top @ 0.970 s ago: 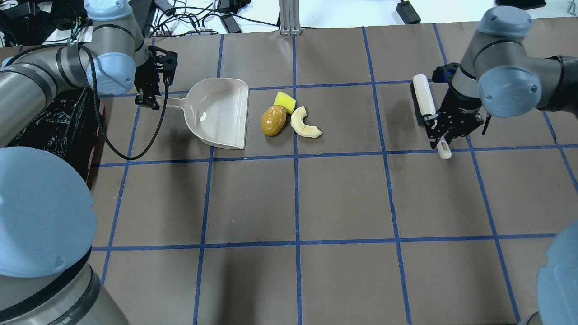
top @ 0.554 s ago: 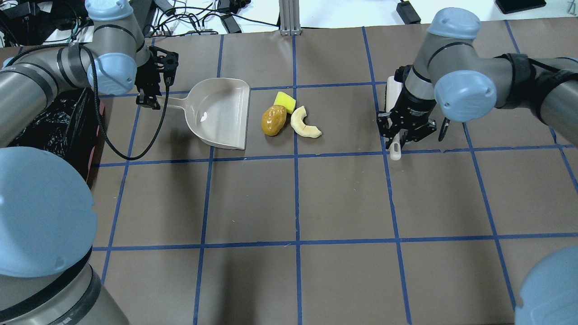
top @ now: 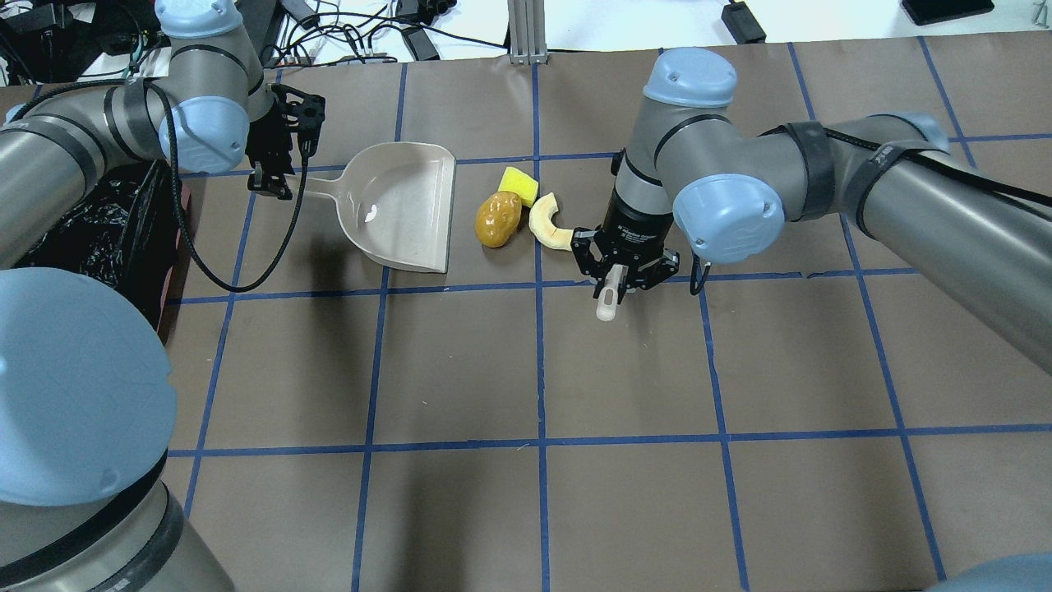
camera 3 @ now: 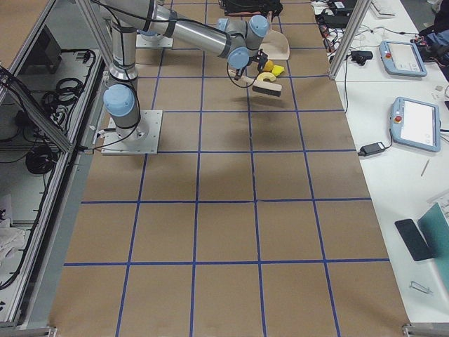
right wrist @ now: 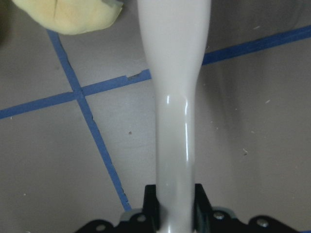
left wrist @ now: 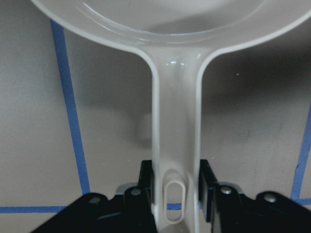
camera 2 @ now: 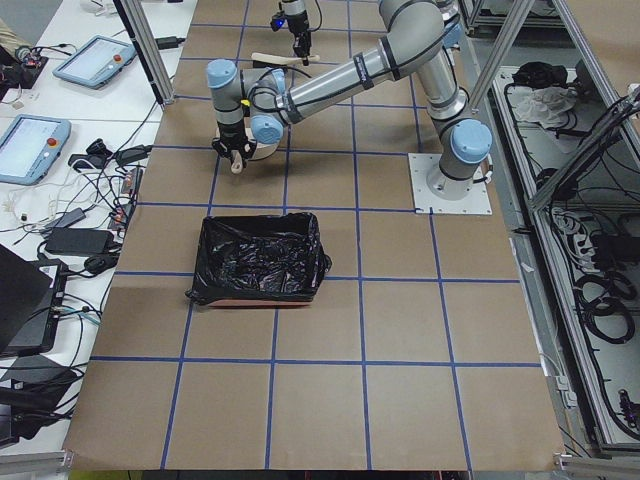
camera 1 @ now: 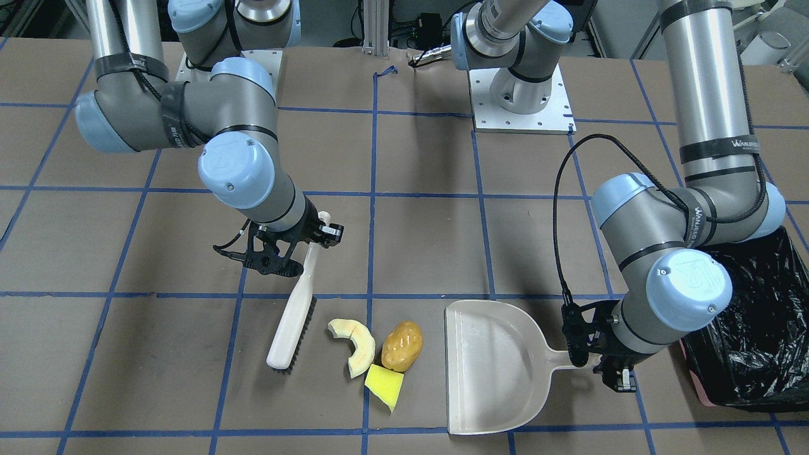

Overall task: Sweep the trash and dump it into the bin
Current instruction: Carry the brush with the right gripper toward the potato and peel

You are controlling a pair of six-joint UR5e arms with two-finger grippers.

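Note:
The trash lies in a cluster: a cream crescent (top: 552, 224), a golden-brown lump (top: 498, 219) and a yellow wedge (top: 518, 184). To its left lies the off-white dustpan (top: 403, 205), mouth toward the trash. My left gripper (top: 275, 177) is shut on the dustpan handle (left wrist: 176, 145). My right gripper (top: 626, 271) is shut on the handle of a white brush (camera 1: 294, 322), whose bristled head rests on the table just beside the crescent (camera 1: 354, 344). The crescent's edge (right wrist: 68, 14) shows in the right wrist view. The bin (top: 99, 230), lined with black plastic, stands at the table's left edge, behind the left arm.
Cables and power bricks (top: 353, 33) lie beyond the table's far edge, beside an aluminium post (top: 526, 33). The arms' base plates (camera 1: 521, 95) are bolted on the robot's side. Tablets (camera 2: 95, 62) lie on a side table past the bin. Blue tape marks a grid on the brown surface.
My right arm has carried the brush leftward from the table's right side to just beside the crescent. The left arm, dustpan and trash have not moved.

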